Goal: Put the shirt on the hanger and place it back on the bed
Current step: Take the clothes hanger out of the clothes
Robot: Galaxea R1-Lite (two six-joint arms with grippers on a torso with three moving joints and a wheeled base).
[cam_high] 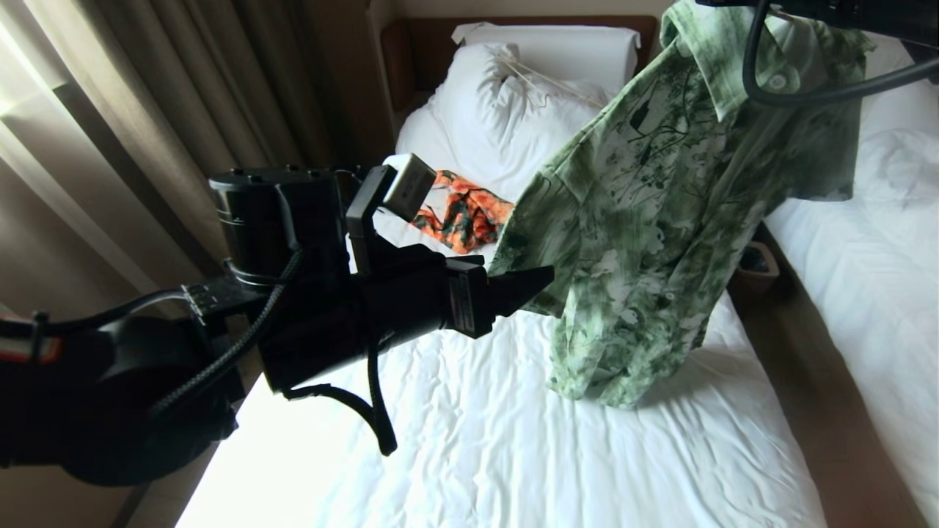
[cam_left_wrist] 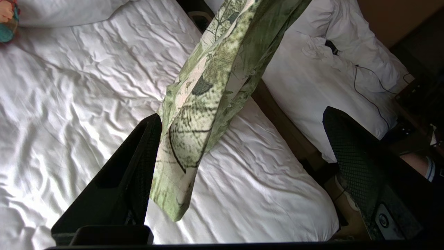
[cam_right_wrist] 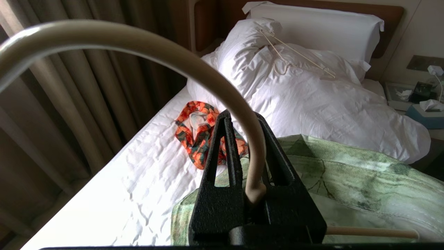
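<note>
the right pincer (cam_right_wrist: 248, 173) is clamped on the hook of the hanger (cam_right_wrist: 145, 45), so the shirt (cam_high: 660, 220) dangles above the bed (cam_high: 477, 440) with its hem brushing the sheet, while the left pincer (cam_left_wrist: 239, 173) stands spread wide around its edge, gripping nothing.
</note>
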